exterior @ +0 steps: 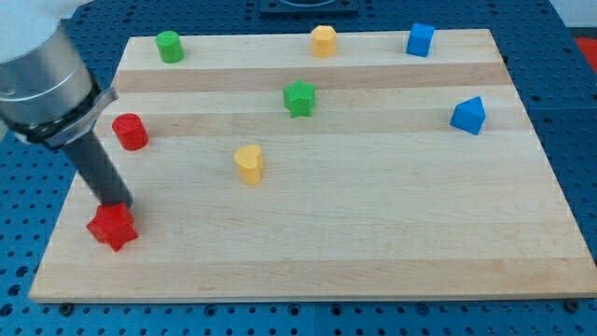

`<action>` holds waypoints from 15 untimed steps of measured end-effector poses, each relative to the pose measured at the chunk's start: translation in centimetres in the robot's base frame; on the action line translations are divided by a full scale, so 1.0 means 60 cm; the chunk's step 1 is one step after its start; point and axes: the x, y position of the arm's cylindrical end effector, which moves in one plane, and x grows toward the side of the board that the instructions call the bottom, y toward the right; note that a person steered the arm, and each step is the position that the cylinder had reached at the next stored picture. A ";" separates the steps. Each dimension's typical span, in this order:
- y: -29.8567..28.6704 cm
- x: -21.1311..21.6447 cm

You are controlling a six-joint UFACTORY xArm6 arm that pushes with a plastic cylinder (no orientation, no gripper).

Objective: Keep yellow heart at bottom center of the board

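The yellow heart (249, 163) stands left of the board's middle, on the wooden board (373, 233). My tip (118, 203) is at the view's left, touching the top of the red star (113, 227) near the lower left corner. The tip is well left of and a little below the yellow heart, apart from it. The rod rises up and to the left into the grey arm (37, 75).
A red cylinder (131, 132) sits at the left edge. A green cylinder (169, 46), a yellow hexagon (324, 41) and a blue cube (421, 39) line the top edge. A green star (299, 98) is upper centre. A blue triangular block (469, 116) is at the right.
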 end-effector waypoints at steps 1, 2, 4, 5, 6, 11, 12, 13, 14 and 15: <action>-0.009 0.015; -0.009 0.015; 0.085 0.015; 0.141 0.015; 0.162 0.030; 0.160 -0.079; 0.160 -0.122; 0.188 -0.129; 0.257 -0.118; 0.341 -0.095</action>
